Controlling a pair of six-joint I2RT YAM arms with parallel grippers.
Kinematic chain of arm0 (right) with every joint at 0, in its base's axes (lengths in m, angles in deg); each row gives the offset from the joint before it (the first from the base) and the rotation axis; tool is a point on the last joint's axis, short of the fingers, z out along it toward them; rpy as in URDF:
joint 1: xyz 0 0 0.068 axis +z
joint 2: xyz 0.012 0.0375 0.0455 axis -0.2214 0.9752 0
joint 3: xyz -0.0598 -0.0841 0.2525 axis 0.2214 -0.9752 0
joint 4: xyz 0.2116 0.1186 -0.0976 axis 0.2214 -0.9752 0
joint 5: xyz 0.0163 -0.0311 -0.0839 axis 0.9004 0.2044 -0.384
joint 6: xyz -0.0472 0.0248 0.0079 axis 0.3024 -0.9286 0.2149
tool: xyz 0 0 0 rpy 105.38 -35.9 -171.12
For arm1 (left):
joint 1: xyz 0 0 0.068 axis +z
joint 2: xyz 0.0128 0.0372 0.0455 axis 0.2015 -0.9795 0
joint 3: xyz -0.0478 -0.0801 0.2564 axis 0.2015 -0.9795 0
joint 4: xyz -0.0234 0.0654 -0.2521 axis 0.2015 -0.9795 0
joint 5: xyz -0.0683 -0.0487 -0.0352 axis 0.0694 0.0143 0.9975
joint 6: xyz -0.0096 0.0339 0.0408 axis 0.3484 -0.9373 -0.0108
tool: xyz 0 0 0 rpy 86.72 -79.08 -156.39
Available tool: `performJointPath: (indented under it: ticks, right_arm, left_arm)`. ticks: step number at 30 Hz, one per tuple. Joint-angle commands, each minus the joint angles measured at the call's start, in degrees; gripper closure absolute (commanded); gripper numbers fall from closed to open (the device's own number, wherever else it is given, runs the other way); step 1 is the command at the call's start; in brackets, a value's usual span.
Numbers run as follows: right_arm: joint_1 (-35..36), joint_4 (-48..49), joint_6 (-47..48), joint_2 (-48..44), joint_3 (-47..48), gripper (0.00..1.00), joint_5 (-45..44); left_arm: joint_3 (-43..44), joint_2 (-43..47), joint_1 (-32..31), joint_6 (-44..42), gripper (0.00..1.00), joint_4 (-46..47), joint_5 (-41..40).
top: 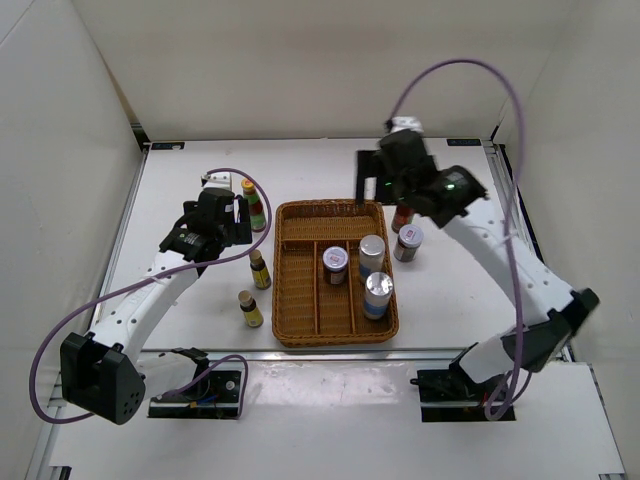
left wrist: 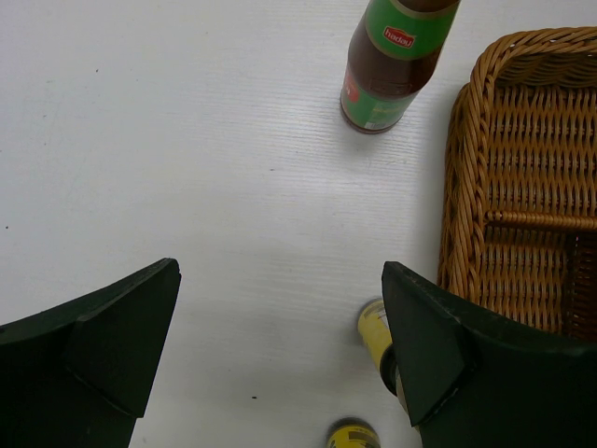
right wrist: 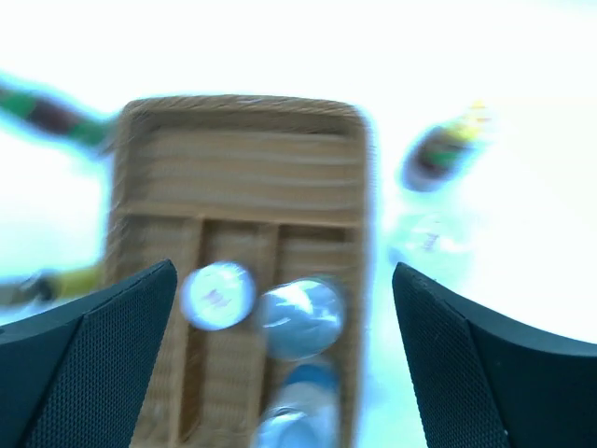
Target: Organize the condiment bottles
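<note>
**Condiments half sorted.** Your left pincer hangs released, jaws spread wide with nothing between them, over the white table off the 9 o'clock side of the wicker tray. From its wrist camera, the left red sauce bottle stands at 1 o'clock from the gap, well apart from the fingers. It is upright on its base with its long axis vertical. The frame cuts off its top there, but the overhead view shows the yellow cap uppermost.

The two small brown bottles stand at 5 and 6 o'clock from that pincer, both upright with yellow caps up. The far brown bottle is partly hidden behind the right-hand finger in the wrist view. The near brown bottle is closer to the arm bases.

Your right pincer is also released and grasps nothing, poised above the tray's 1 o'clock corner. At 6 o'clock from it, three silver-lidded jars stand upright in the tray with lids up. The middle-lane jar stands alone, while the far right-lane jar and near right-lane jar share a lane. The outside jar stands on the table just beside the tray's 3 o'clock wall, at 5 o'clock from the pincer. The right red sauce bottle stands just beyond it, partly hidden by the arm. The right wrist view is blurred.
</note>
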Motion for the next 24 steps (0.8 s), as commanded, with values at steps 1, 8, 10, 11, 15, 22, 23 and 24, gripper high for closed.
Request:
performJointPath:
  ticks: [1, 8, 10, 11, 15, 22, 23, 24]
  right_arm:
    - [-10.12, -2.16, 1.11, -2.00, -6.75, 0.01, 5.18]
    - [-18.30, 2.04, 2.69, -3.14, -18.46, 0.01, 9.42]
    - [-20.85, 3.80, 2.69, -2.36, -22.15, 0.01, 11.17]
    - [-22.34, 5.29, 2.69, -1.48, -23.12, 0.01, 11.97]
    - [-24.63, 9.08, 2.69, 1.42, -26.12, 0.01, 13.20]
    - [-25.78, 11.46, 3.83, 10.48, -24.80, 0.03, 15.22]
    - [-25.78, 12.16, 3.84, 11.70, -24.80, 0.04, 15.23]
    - [-25.78, 12.16, 3.84, 11.71, -24.80, 0.04, 15.23]
  left_arm:
    - [1.38, 0.34, 0.18, -0.11, 0.00, 0.76, -0.20]
    - [1.38, 0.34, 0.18, -0.11, 0.00, 0.76, 0.33]
    - [1.38, -0.19, 0.18, -0.11, 0.00, 0.76, 0.33]
    - [1.38, -0.19, 0.18, -0.11, 0.00, 0.76, 0.33]
    - [1.38, -0.19, 0.18, -0.11, 0.00, 0.76, 0.33]
    - [1.38, -0.19, 0.18, -0.11, 0.00, 0.76, 0.33]
    - [1.38, -0.19, 0.18, -0.11, 0.00, 0.76, 0.33]
    - [1.38, -0.19, 0.18, -0.11, 0.00, 0.76, 0.33]
